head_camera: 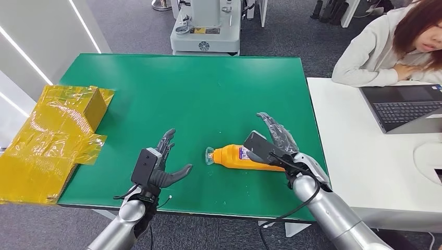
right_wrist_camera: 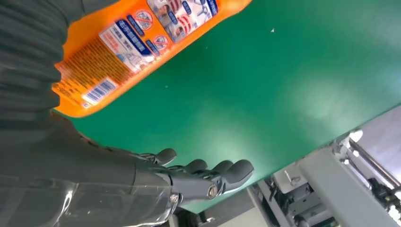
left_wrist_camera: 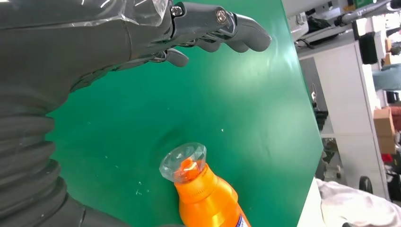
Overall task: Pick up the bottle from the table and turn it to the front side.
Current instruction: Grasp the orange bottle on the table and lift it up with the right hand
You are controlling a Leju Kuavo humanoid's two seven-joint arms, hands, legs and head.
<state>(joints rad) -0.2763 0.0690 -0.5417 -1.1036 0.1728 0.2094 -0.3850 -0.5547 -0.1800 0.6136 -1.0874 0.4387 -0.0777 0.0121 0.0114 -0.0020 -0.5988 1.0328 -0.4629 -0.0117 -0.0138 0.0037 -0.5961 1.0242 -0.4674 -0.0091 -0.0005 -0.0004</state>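
The orange bottle [right_wrist_camera: 142, 42] carries a printed label [right_wrist_camera: 118, 47] with blue-and-white panels, round red prohibition signs and a barcode [right_wrist_camera: 100, 91]; the print is too small to read.

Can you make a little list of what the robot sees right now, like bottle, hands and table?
bottle: orange bottle lying on its side, clear cap toward the left hand
table: green table
right hand: right hand open, at the bottle's bottom end, no grip visible
left hand: left hand open, apart from the cap
back label: barcode side visible in the right wrist view
beside: yellow wrapped box; person at laptop
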